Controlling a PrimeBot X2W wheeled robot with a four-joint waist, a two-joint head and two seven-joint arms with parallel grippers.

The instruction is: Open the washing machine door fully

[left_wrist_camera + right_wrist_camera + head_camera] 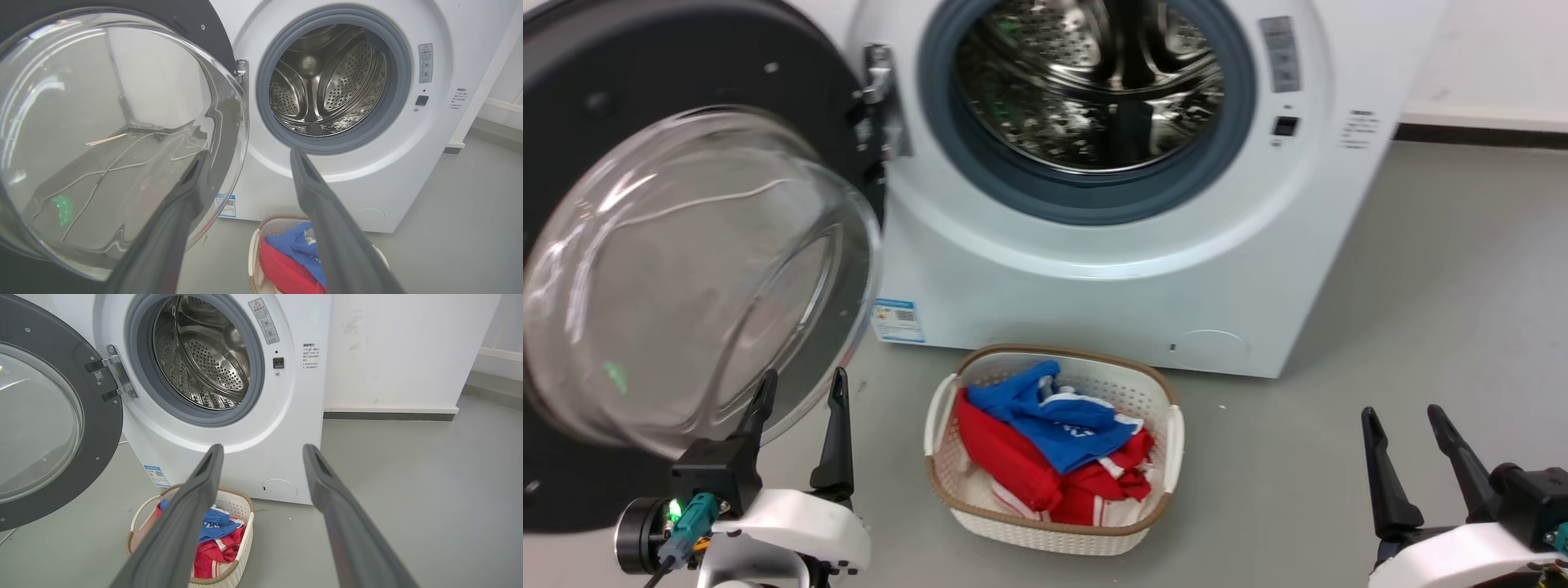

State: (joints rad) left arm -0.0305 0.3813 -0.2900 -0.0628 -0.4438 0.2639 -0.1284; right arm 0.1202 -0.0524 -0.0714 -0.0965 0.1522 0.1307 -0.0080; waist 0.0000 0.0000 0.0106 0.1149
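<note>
The door (pixel 686 269) hangs wide open; the left tool (pixel 803 374), fingers apart near its glass, likely owes just a last outward nudge, the right tool (pixel 1401 410) idle, apart too.

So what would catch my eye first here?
Probably the washing machine door, a big black disc with a clear domed window, swung open at the left and looming close to the camera. Beside it gapes the shiny steel drum of the white washing machine, and on the floor in front sits a white laundry basket of red and blue clothes.
</note>
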